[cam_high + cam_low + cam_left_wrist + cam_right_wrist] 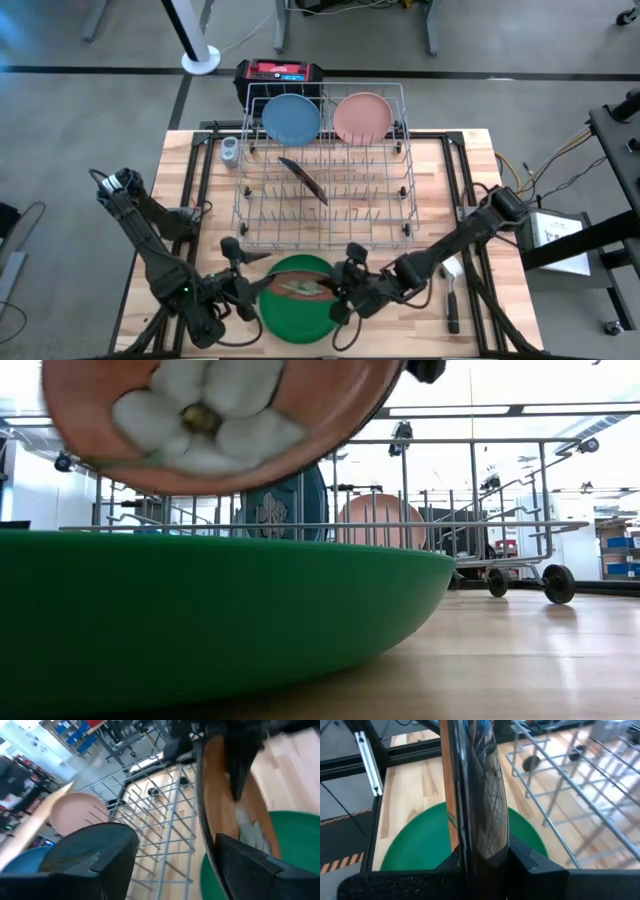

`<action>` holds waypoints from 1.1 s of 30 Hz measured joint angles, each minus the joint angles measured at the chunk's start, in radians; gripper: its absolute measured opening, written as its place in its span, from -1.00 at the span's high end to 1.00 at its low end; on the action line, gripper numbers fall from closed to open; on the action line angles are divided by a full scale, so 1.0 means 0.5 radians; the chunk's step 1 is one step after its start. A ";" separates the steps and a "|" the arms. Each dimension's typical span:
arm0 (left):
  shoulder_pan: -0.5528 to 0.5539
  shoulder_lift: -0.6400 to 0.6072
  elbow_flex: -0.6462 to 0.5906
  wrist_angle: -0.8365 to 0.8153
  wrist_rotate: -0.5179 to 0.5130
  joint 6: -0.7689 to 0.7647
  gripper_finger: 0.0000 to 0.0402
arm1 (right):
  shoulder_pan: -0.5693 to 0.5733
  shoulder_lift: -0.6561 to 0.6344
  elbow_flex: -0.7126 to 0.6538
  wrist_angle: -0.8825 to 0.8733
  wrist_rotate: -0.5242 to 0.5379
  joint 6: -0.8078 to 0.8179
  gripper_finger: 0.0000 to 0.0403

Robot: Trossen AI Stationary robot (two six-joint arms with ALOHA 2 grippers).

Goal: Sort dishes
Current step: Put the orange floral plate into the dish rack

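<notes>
A dark orange-brown plate [298, 288] with a white flower on its face [200, 415] hangs over the green plate [300, 318], which lies flat on the table's near part. My right gripper [340, 290] is shut on the brown plate. My left gripper [250, 287] stands open at the plate's left rim [207, 805]. In the grey wire rack [325, 165] a light blue plate [291, 118] and a pale pink plate [361, 116] stand on edge at the far end. Another brown plate [303, 181] stands mid-rack. My right gripper pinches the brown plate's rim [452, 827] on its right side between its two fingers. It comes from the table's right, slanting down. The plate is lifted clear of the green plate, steeply tilted, its flowered face toward the table's near edge. My left gripper: whether a finger [250, 870] touches the plate's rim, I cannot tell.
A brush [452, 290] with a white head and a black handle lies on the table to the right. A small grey object [230, 151] sits left of the rack, and a red-and-black box [280, 72] stands behind it.
</notes>
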 joint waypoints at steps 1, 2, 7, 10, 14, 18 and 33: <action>-0.006 -0.005 -0.002 -0.037 -0.007 0.006 -0.30 | 0.010 -0.029 -0.001 -0.036 0.033 0.072 0.81; -0.011 -0.008 -0.004 -0.084 -0.010 0.005 -0.31 | 0.025 -0.052 -0.001 -0.068 0.086 0.191 0.81; -0.080 -0.036 -0.008 -0.151 -0.056 0.000 -0.31 | 0.113 -0.190 -0.001 -0.191 0.286 0.593 0.81; -0.138 -0.053 -0.009 -0.154 -0.119 0.009 -0.31 | 0.188 -0.256 -0.001 -0.264 0.477 0.685 0.81; -0.197 -0.054 -0.015 -0.159 -0.132 -0.022 -0.31 | 0.271 -0.356 0.022 -0.435 0.845 0.836 0.81; -0.235 -0.048 -0.066 -0.153 -0.121 -0.028 -0.31 | 0.294 -0.437 0.022 -0.575 1.197 0.913 0.81; -0.244 -0.195 -0.438 -0.147 -0.221 -0.027 -0.31 | 0.011 -0.524 0.023 -0.605 1.835 0.821 0.81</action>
